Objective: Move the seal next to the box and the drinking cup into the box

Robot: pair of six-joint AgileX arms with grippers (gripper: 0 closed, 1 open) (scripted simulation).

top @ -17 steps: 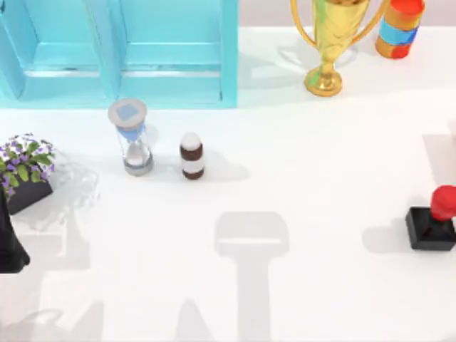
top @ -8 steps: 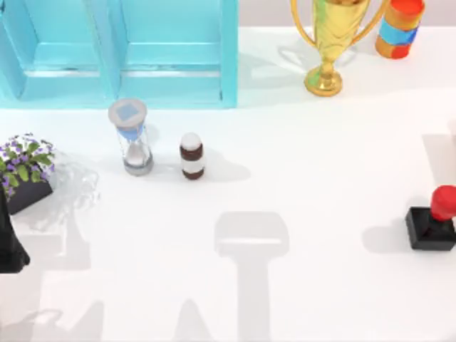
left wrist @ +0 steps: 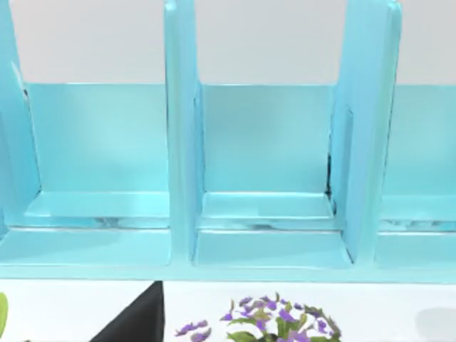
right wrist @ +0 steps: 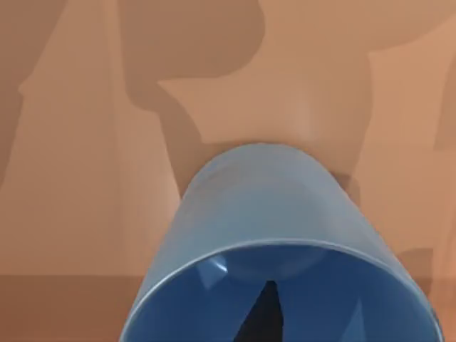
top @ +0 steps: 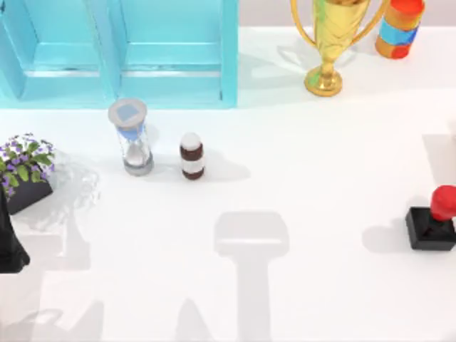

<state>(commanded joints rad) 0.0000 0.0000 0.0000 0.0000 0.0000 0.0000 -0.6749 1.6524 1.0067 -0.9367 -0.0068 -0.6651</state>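
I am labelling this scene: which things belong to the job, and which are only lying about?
For the job:
seal, at the table's right edge
cup, close before the right wrist camera
box, at the back left

Lying about:
hourglass
bottle
trophy
striped cylinder
flower pot

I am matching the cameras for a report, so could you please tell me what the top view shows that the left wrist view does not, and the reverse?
Top view alone: the seal at the table's right edge, an hourglass, a brown-and-white bottle, a gold trophy and a striped cylinder. Left wrist view alone: the inner back walls of the blue box. Both share that box and the purple potted plant.
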